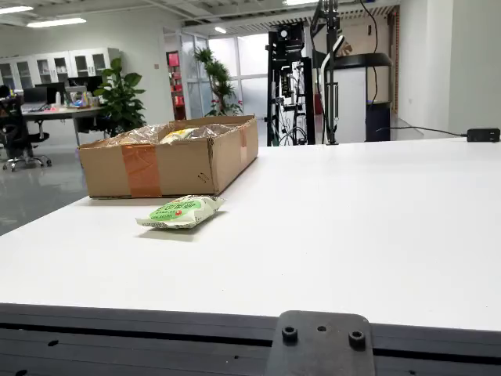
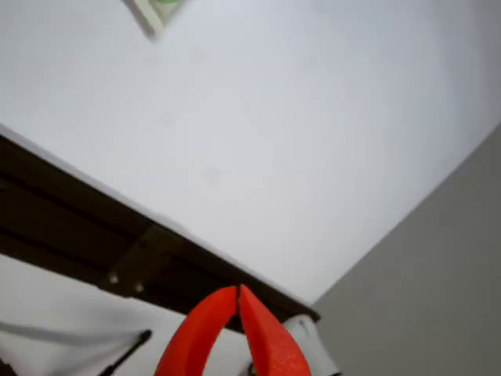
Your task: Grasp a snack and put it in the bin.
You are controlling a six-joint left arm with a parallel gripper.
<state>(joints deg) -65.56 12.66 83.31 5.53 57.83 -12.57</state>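
Snack packet (image 1: pixel 182 211), green and white, lies on the white surface (image 1: pixel 368 227) just before the cardboard bin (image 1: pixel 168 160). My tool (image 2: pixel 237 291) is clenched, empty, well away. Approach step: open, then descend.

Green snack packet (image 1: pixel 182 211) flat beside box (image 1: pixel 168 157)

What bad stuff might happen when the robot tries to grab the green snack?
The gripper looks shut and far from the green snack, so it must open first or it may just shove the packet. The snack lies close in front of the cardboard box, so a push could slide it against the box wall. The packet looks soft and flat, so it may slip out.
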